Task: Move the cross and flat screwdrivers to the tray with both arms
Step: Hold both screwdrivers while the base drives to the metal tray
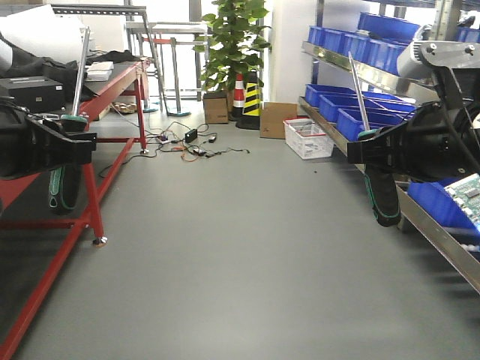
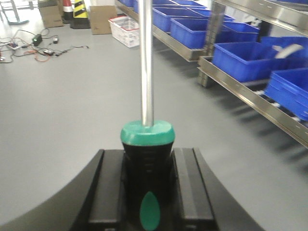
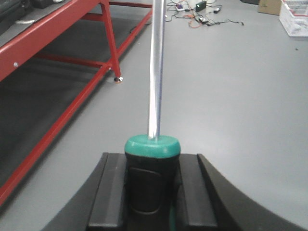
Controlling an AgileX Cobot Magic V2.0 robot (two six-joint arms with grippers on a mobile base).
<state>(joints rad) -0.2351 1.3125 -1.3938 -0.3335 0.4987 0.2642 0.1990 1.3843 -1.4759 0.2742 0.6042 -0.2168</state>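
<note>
A: What are the hands doing?

B: The left gripper [image 2: 149,185] is clamped on the black handle of the left screwdriver [image 2: 146,72], with a pad on either side just under the green collar. The right gripper [image 3: 153,187] is clamped the same way on the right screwdriver [image 3: 156,67].

A: Why grip there?

B: I'd judge the thick handle gives the flat pads a firm seat. The thin shaft would roll or slip.

A: And the pose?

B: In the front view one gripper sits at 9 o'clock and the other at 3, well apart. Each shaft points to about 12, with the handle butt hanging toward 6. Held apart and upright like that, the long shafts likely can't cross.

A: Which is cross and which is flat?

B: I can't tell; the tips are too small or out of frame.

A: And the tray?

B: It isn't in any view. Only floor [image 1: 247,247] lies between the arms, with a red bench [image 1: 118,79] at 10 and blue bins [image 1: 326,96] at 2. Both tools are in the air and neither is delivered yet.
</note>
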